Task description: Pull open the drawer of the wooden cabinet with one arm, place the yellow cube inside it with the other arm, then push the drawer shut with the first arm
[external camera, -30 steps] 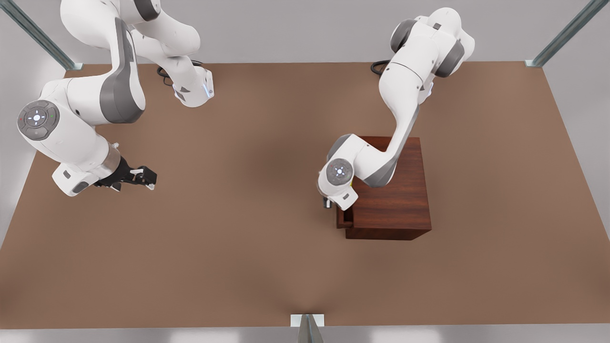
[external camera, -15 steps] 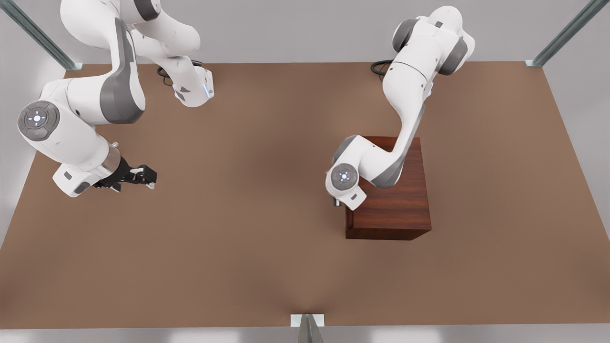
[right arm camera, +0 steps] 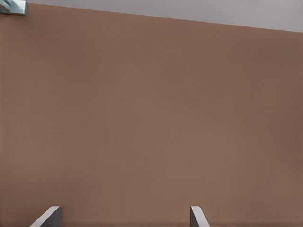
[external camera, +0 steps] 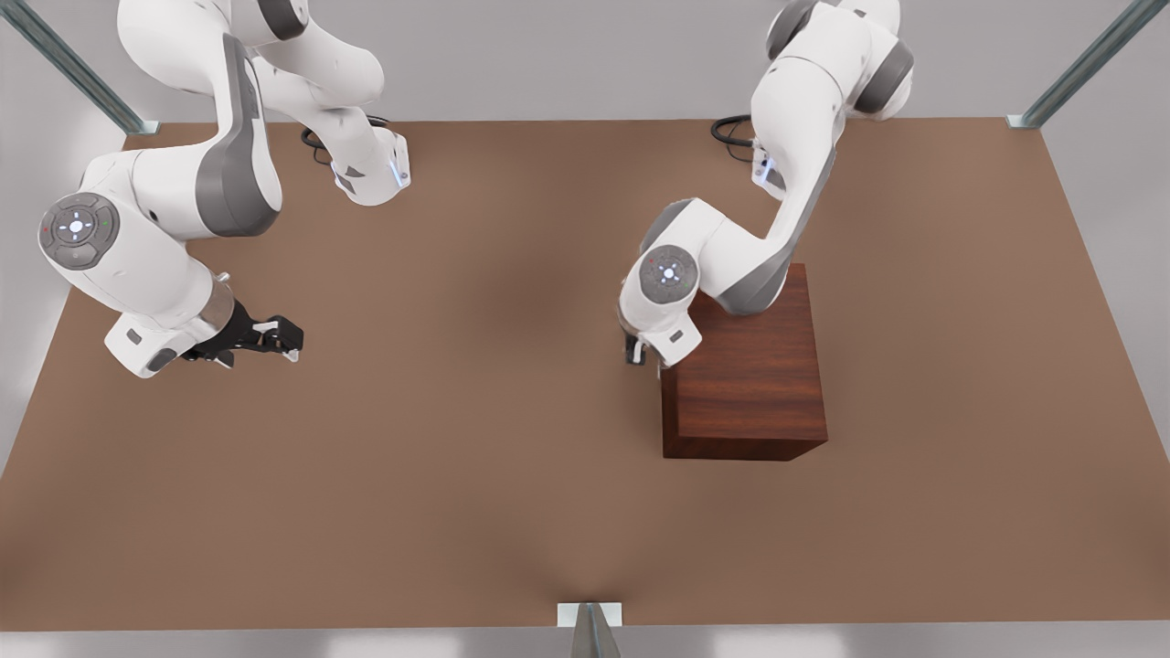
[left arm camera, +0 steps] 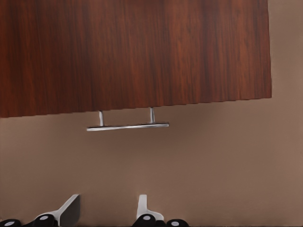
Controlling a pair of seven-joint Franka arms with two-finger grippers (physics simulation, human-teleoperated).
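Reddish-brown and grained, the wooden cabinet (external camera: 745, 375) stands on the brown worktop (external camera: 457, 475), toward the edge on the front view's right and well clear of every corner. Its drawer (left arm camera: 135, 54) sits flush with the cabinet body, closed, its front facing the front view's left; the thin silver handle (left arm camera: 128, 126) stands out from that front on two short posts.

Just off the drawer front hangs the left gripper (external camera: 633, 352) (the one whose wrist camera looks onto the handle), with its arm bent over the cabinet's top. From that wrist, both fingers (left arm camera: 143, 207) show apart with a gap between them and nothing held; the handle lies ahead of them, not touched.

Across the worktop, close to the edge on the front view's left, the right gripper (external camera: 285, 340) waits high above the surface. Its jaws stand wide, the two fingertips (right arm camera: 198, 217) well apart over bare brown surface, and they hold nothing. A metal frame foot (right arm camera: 12, 6) sits at the worktop's far edge in that wrist's view.

The yellow cube lies in the closed drawer.
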